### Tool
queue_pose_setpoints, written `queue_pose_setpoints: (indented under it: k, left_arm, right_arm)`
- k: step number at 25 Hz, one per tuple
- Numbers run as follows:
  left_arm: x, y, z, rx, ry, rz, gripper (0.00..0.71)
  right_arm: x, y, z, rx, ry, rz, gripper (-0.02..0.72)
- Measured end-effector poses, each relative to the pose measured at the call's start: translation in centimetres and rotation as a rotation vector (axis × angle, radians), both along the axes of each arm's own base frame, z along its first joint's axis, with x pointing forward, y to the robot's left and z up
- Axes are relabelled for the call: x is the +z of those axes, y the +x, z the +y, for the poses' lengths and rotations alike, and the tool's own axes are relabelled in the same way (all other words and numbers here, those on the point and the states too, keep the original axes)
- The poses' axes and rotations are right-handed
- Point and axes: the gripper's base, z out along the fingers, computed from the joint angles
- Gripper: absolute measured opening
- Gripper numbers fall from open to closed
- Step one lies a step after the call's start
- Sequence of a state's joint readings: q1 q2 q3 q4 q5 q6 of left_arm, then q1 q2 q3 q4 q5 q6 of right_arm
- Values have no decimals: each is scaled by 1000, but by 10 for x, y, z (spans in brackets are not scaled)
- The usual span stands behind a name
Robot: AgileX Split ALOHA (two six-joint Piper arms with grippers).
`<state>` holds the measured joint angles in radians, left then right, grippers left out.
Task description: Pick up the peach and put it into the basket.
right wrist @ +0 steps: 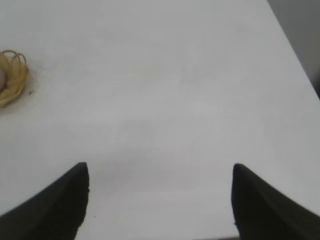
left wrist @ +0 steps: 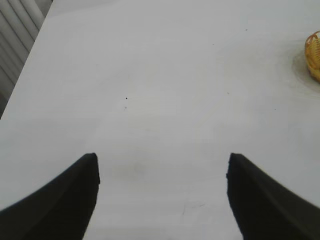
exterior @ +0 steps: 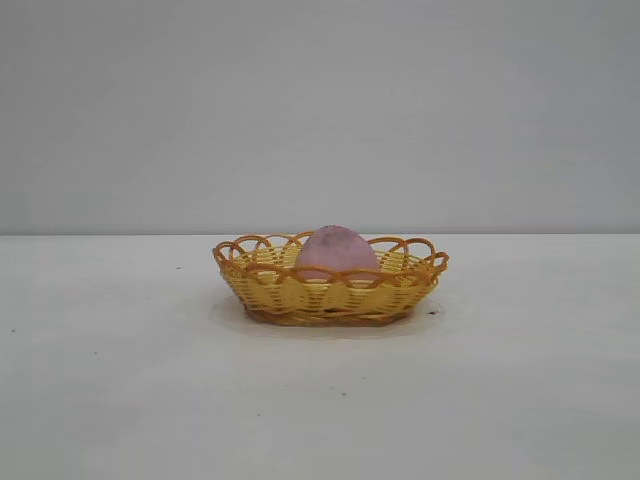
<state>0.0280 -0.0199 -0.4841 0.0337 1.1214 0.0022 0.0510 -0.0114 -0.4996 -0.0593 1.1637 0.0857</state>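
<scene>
The pink-mauve peach (exterior: 337,252) lies inside the yellow wicker basket (exterior: 270,293) at the middle of the white table, its top rising above the orange looped rim. No arm shows in the exterior view. My left gripper (left wrist: 162,162) hangs open over bare table, far from the basket (left wrist: 313,55), of which only an edge shows. My right gripper (right wrist: 160,170) is open too, with nothing between its fingers; the basket (right wrist: 12,80) sits far off at that view's edge with a sliver of the peach (right wrist: 2,77) showing.
The white table (exterior: 120,380) stretches wide on both sides of the basket. A grey wall stands behind it. The table's side edge (right wrist: 295,55) shows in the right wrist view, and a ribbed white panel (left wrist: 17,35) lies beyond the table edge in the left wrist view.
</scene>
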Motion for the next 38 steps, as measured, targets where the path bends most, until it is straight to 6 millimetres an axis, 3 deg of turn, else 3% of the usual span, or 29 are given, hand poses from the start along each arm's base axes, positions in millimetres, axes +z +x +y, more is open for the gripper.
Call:
queue_pose_setpoints:
  k: [38]
  left_arm:
    - [0, 0, 0, 0, 0, 0, 508]
  right_arm:
    - [-1, 1, 0, 7, -9, -12, 508]
